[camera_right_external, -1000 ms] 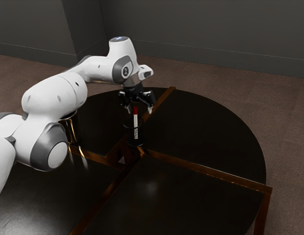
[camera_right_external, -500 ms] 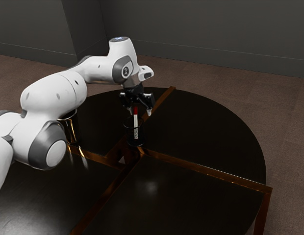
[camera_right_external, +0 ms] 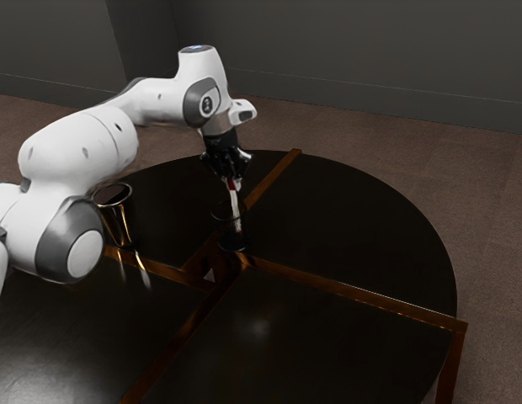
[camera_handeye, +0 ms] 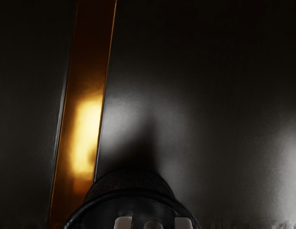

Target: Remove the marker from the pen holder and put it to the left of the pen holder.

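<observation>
The black gripper (camera_right_external: 234, 183) is over the pen holder in the exterior view, its fingers shut around the marker's red upper end. Below them the white body of the marker (camera_right_external: 235, 203) leans slightly, its lower part still within the dark see-through pen holder (camera_right_external: 222, 229). That holder stands upright on the table. In the wrist view, the round rim of the pen holder (camera_handeye: 133, 191) lies beneath the gripper (camera_handeye: 153, 222), and the end of the marker (camera_handeye: 153, 224) is between the two pale fingertips.
A shiny metal cup (camera_right_external: 119, 220) stands on the dark round table (camera_right_external: 354, 227), toward the exterior view's left, near the arm. Brown wooden strips (camera_right_external: 354, 290) cross the tabletop and meet near the pen holder.
The gripper has closed on the marker, and the hand has risen and shifted slightly toward the exterior view's left. The marker now tilts and sits a little higher; the holder has stayed put.
</observation>
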You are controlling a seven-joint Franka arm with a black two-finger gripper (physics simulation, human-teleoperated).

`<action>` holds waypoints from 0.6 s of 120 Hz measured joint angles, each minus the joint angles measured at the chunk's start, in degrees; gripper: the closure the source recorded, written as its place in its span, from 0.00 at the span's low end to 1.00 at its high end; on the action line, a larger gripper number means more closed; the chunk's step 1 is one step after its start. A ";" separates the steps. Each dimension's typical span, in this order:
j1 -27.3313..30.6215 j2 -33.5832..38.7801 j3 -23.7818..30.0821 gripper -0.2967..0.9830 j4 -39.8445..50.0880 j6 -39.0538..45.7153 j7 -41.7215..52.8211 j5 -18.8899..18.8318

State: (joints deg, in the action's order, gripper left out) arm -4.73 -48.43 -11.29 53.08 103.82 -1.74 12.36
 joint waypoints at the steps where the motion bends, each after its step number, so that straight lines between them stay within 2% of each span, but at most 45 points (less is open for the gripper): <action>1: -0.03 0.70 0.01 0.82 0.74 -0.01 0.01 -0.08; 11: -0.15 9.29 0.26 0.83 8.48 -0.14 -0.06 -2.27; 25: -0.15 15.67 -2.49 0.84 10.91 -1.04 -0.15 -4.16; 35: 0.25 15.69 -4.99 0.84 12.33 -2.26 -0.22 -5.04; 49: 0.45 13.36 -5.19 0.84 18.14 -3.00 -0.15 -4.77; 72: 1.22 12.54 -5.87 0.84 18.89 -13.36 0.99 -3.24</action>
State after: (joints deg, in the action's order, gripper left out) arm -3.51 -35.89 -17.16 71.97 90.47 -0.75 9.12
